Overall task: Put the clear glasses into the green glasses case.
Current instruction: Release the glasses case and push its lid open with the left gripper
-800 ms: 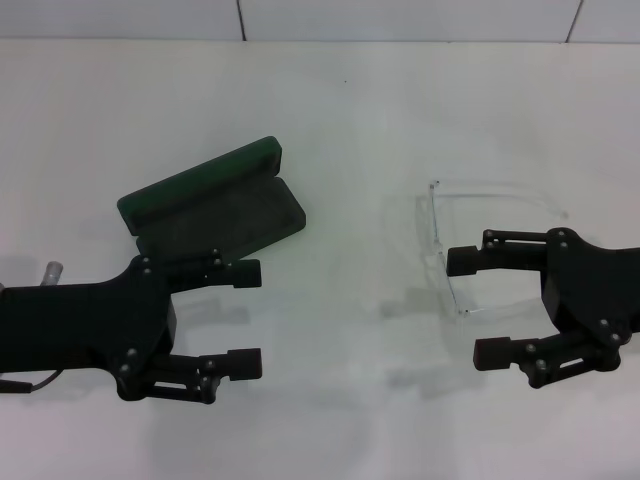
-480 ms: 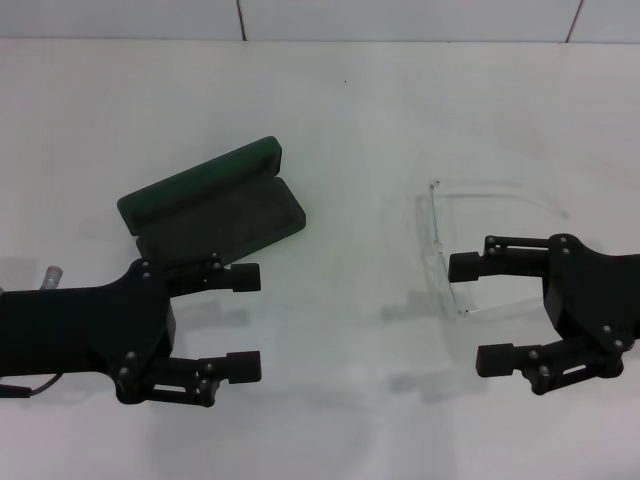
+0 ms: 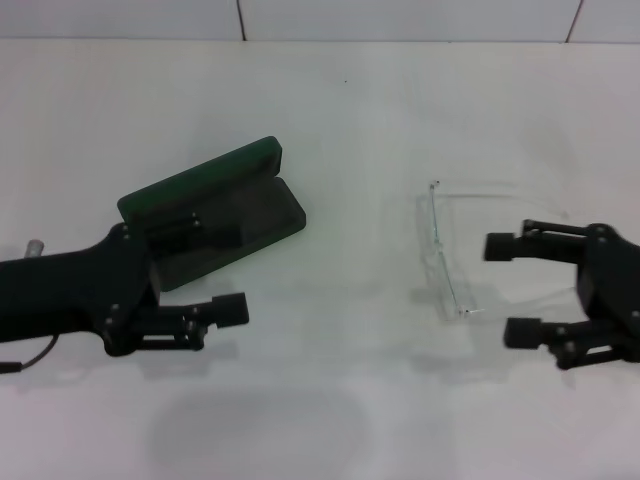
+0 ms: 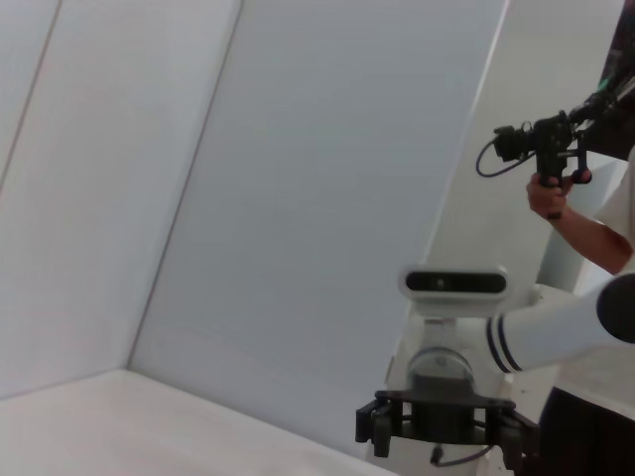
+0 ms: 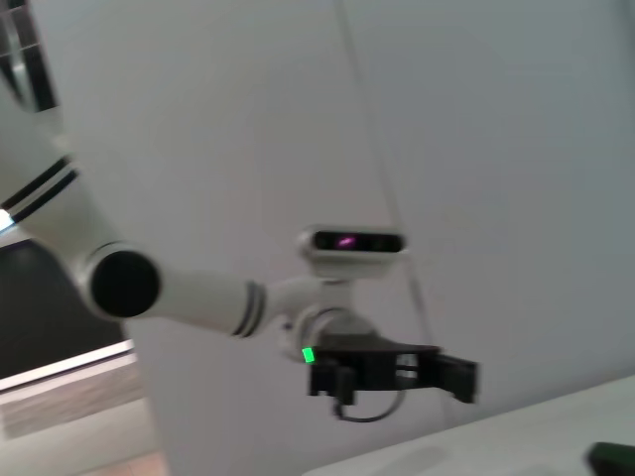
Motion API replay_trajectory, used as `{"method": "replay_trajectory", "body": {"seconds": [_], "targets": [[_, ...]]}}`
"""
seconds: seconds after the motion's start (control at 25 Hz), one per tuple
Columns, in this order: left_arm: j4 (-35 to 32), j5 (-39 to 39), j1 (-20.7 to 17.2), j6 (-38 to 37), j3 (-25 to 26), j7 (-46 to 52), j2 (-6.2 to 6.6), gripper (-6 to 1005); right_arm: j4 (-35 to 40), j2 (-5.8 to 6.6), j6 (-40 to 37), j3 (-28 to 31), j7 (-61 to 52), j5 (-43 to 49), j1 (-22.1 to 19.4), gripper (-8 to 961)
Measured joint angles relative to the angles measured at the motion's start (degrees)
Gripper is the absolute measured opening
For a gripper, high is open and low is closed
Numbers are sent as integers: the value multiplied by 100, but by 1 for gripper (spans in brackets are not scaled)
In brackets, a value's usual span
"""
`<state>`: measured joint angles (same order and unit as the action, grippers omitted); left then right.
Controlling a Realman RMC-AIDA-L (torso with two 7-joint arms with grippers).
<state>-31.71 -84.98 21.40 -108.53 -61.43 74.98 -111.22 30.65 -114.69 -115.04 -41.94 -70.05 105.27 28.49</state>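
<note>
The green glasses case [image 3: 235, 170] lies open on the white table, left of centre, with its lid propped up at the back and its dark lining showing. One corner of the case [image 5: 615, 458] shows in the right wrist view. My left gripper [image 3: 215, 265] is open at the case's near edge, one finger over the lining and the other on the table side. The clear glasses [image 3: 445, 250] lie on the table right of centre. My right gripper [image 3: 510, 290] is open just right of them, apart from the frame, with nothing between its fingers.
The table's back edge meets a white tiled wall [image 3: 320, 20]. In the left wrist view a person [image 4: 575, 198] stands behind the robot holding a camera rig. Each wrist view shows the other arm's gripper far off.
My left gripper has moved back and to the left, turning so that one finger is now over the open case. My right gripper has drawn back to the right, away from the glasses.
</note>
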Motion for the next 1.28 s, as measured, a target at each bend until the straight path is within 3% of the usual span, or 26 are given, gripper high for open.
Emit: {"method": "replay_trajectory", "body": {"seconds": [0.2, 0.4, 0.52, 0.6, 0.72, 0.88, 1.28], "targets": [[-537, 33, -31, 45, 328, 429, -66, 877, 295, 8, -15, 821, -32, -34, -384, 873], [-2276, -470, -66, 1093, 786, 1698, -435, 876, 410, 54, -39, 2067, -58, -42, -694, 872], [-3654, -1552, -75, 2283, 789, 2302, -732, 876, 399, 93, -45, 2393, -63, -43, -842, 872], [-4349, -2420, -37, 3025, 533, 2767, -846, 875, 385, 94, -38, 2469, -65, -43, -909, 872], [-4624, -3572, 112, 3695, -59, 3459, -826, 872, 352, 48, -24, 2475, -48, -41, -990, 872], [-4505, -5002, 591, 3880, -760, 4226, -844, 867, 346, 34, -37, 2499, -17, -64, -1226, 872], [-4336, -5223, 760, 3939, -1187, 4505, -842, 854, 344, 25, -48, 2568, 66, -124, -1332, 873]]}}
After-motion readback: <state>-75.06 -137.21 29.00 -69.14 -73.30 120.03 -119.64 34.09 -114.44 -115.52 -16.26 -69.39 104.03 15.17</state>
